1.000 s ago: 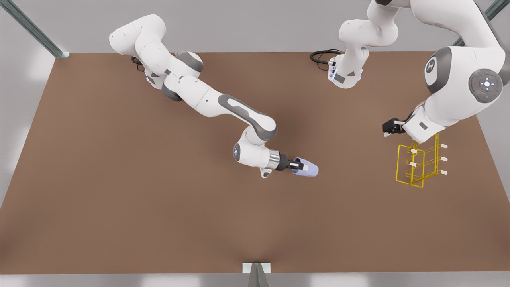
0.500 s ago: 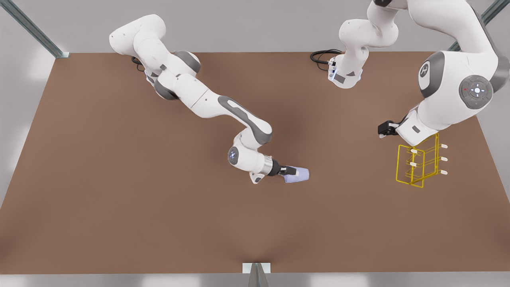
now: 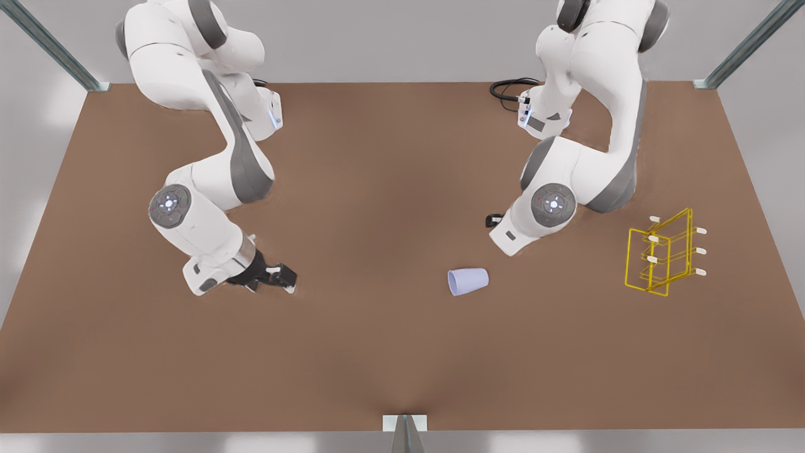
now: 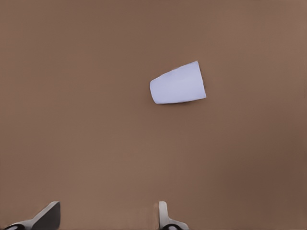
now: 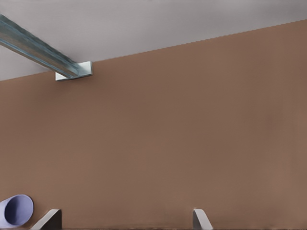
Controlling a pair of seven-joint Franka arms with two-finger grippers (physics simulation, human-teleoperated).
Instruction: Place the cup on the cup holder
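Note:
The lavender-blue cup lies on its side on the brown table, rim toward the front view's left. The left wrist view shows the cup from above, and in the right wrist view the cup turns its mouth to the camera. The yellow wire cup holder stands at the front view's right. My left gripper hangs a little behind the cup, mostly under its own arm; seen from its wrist, the left gripper is open and empty. My right gripper, far to the cup's left, is open; from its wrist, the right gripper is empty.
A black cable coils at the back edge by the base of the arm on the front view's right. Metal frame posts stand at the back corners, and a bracket sits at the middle of the front edge; the bracket also appears beyond the table.
My right gripper let go of the cup and pulled far to the front view's left. The cup now lies on the table. My left arm swung from above the cup holder toward the cup.

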